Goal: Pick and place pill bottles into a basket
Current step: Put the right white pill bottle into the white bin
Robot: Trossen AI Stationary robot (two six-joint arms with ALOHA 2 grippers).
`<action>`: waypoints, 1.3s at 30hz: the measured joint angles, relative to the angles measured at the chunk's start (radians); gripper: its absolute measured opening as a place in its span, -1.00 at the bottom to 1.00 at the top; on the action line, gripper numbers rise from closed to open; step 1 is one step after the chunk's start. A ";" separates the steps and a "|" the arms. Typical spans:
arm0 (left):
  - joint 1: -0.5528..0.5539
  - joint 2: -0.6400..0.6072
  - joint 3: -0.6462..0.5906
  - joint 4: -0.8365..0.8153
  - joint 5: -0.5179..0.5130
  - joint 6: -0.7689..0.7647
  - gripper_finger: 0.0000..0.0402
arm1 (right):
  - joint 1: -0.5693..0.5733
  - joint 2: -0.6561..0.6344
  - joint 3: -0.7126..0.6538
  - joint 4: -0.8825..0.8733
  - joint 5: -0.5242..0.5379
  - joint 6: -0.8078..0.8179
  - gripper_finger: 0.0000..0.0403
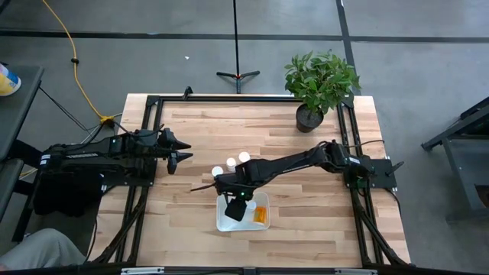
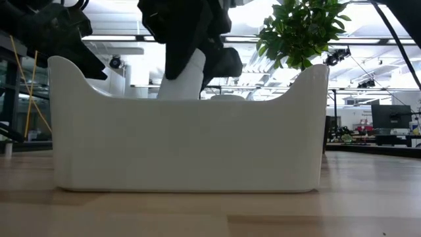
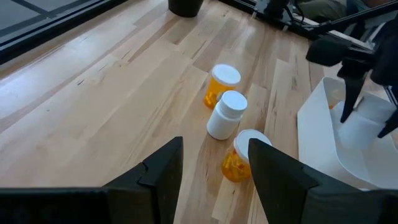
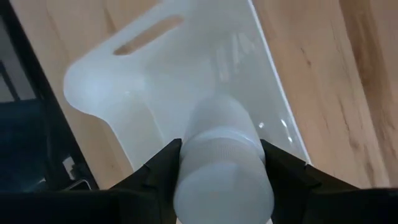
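Toward the desk's point(image 1: 191, 229) left edge, the left gripper point(image 1: 182, 150) is held above bare wood, its jaws parted and nothing between them; open desk lies between it and three pill bottles point(image 3: 227, 111) grouped near the middle, just beside the basket's point(image 1: 221, 221) far rim. Over the basket, near the desk's front edge, the right gripper point(image 4: 221, 155) is held just above the walls, its jaws clenched on a white bottle point(image 4: 224, 168) held cap-up. An orange bottle point(image 1: 260, 217) is seen lying in the basket's right part. A potted plant point(image 1: 319, 84) stands near the far right corner, well apart.
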 joint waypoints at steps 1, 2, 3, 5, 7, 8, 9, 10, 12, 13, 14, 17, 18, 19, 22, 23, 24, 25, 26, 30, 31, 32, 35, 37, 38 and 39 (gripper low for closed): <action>0.000 0.000 0.000 0.000 0.000 0.000 0.08 | 0.000 0.000 -0.005 0.001 -0.003 0.000 -0.18; 0.000 0.000 0.000 0.000 0.000 0.000 0.08 | 0.000 0.000 -0.009 -0.002 -0.006 0.000 -0.18; 0.000 0.000 0.000 0.000 0.000 0.000 0.08 | 0.000 0.000 -0.014 0.003 -0.010 0.000 -0.18; 0.000 0.000 0.000 0.000 0.000 0.000 0.08 | 0.000 0.000 -0.018 0.009 -0.014 -0.002 -0.18; 0.000 0.000 0.000 0.001 0.000 0.000 0.08 | 0.000 0.000 -0.018 0.008 -0.014 -0.005 -0.18; 0.000 0.000 0.000 0.001 0.000 0.000 0.08 | 0.000 0.000 -0.018 0.012 -0.014 -0.005 -0.18; 0.000 0.000 0.000 0.001 0.000 0.000 0.08 | 0.000 0.000 -0.018 0.016 -0.014 -0.006 -0.18; 0.000 0.000 0.000 0.001 0.000 0.000 0.08 | 0.000 0.000 -0.018 0.017 -0.014 -0.008 -0.18; 0.000 0.000 0.000 0.001 0.000 0.000 0.08 | 0.000 0.006 -0.018 0.025 -0.016 -0.015 -0.18; 0.000 0.000 0.000 0.001 0.000 0.000 0.08 | 0.000 0.010 -0.017 0.033 -0.024 -0.021 -0.18; 0.000 0.000 0.000 0.001 0.000 0.000 0.08 | 0.000 0.015 -0.017 0.035 -0.033 -0.026 -0.18; 0.000 0.000 0.000 0.002 0.000 0.000 0.08 | -0.002 0.036 -0.018 0.034 -0.041 -0.032 -0.18; 0.000 0.000 0.000 0.002 0.000 -0.001 0.08 | -0.003 0.041 -0.018 0.035 -0.041 -0.032 -0.18; 0.000 0.000 0.000 0.003 -0.001 -0.001 0.08 | -0.004 0.043 -0.018 0.037 -0.044 -0.032 -0.18; 0.000 0.000 0.000 0.003 -0.001 -0.001 0.08 | -0.010 0.044 -0.018 0.042 -0.044 -0.042 -0.18; 0.000 0.000 0.000 0.003 -0.001 -0.001 0.08 | -0.013 0.045 -0.018 0.046 -0.044 -0.043 -0.18; 0.000 0.000 0.000 0.002 -0.001 -0.001 0.08 | -0.017 0.045 -0.018 0.048 -0.045 -0.046 -0.18; 0.000 0.000 0.000 0.002 -0.001 -0.001 0.08 | -0.021 0.046 -0.018 0.048 -0.045 -0.048 -0.18; 0.000 0.000 0.000 0.002 -0.001 -0.001 0.08 | -0.023 0.047 -0.018 0.047 -0.053 -0.049 -0.18; 0.000 0.000 0.000 0.002 -0.001 -0.003 0.08 | -0.029 0.047 -0.018 0.050 -0.054 -0.058 -0.18; 0.000 0.000 0.000 0.002 -0.001 -0.004 0.08 | -0.029 0.047 -0.018 0.050 -0.054 -0.061 -0.17; 0.000 0.000 0.000 0.002 -0.001 -0.004 0.08 | -0.029 0.047 -0.018 0.050 -0.053 -0.064 -0.12; 0.000 0.000 0.000 0.002 -0.001 -0.004 0.08 | -0.029 0.047 -0.018 0.051 -0.042 -0.065 0.12; 0.000 0.000 0.000 0.002 -0.001 -0.004 0.08 | -0.028 0.047 -0.018 0.051 -0.034 -0.065 0.22; 0.000 0.000 0.000 0.002 -0.001 -0.004 0.08 | -0.028 0.047 -0.018 0.051 -0.033 -0.067 0.25; 0.000 0.000 0.000 0.002 -0.001 -0.004 0.08 | -0.029 0.047 -0.017 0.051 -0.036 -0.070 0.26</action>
